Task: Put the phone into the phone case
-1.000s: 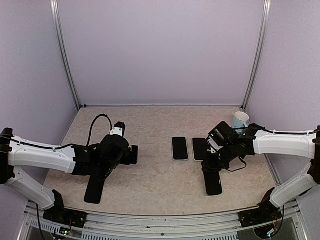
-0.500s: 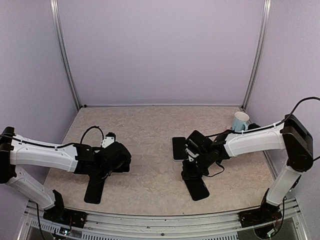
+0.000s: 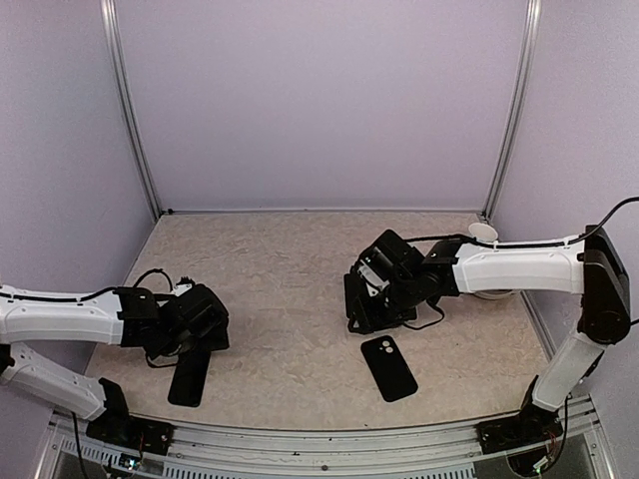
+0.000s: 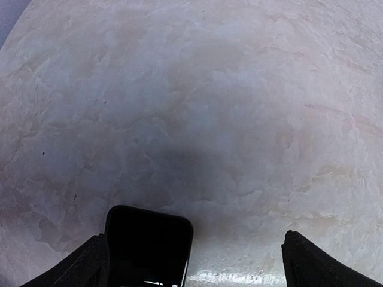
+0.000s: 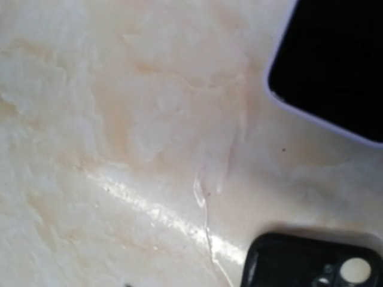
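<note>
Right gripper (image 3: pixel 373 310) over phone (image 5: pixel 335 66), aperture unseen, cannot tell; pinch long edges, carry level to case (image 3: pixel 389 367). Left gripper (image 4: pixel 196 269) spread, empty.

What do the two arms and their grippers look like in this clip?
Both arms have smooth white tubular links, left arm and right arm, ending in bulky black wrist-and-gripper assemblies. The fingers of the left gripper are plain matte black wedges. A thin black cable loops off the right arm; another curls by the left wrist. No markings visible.
</note>
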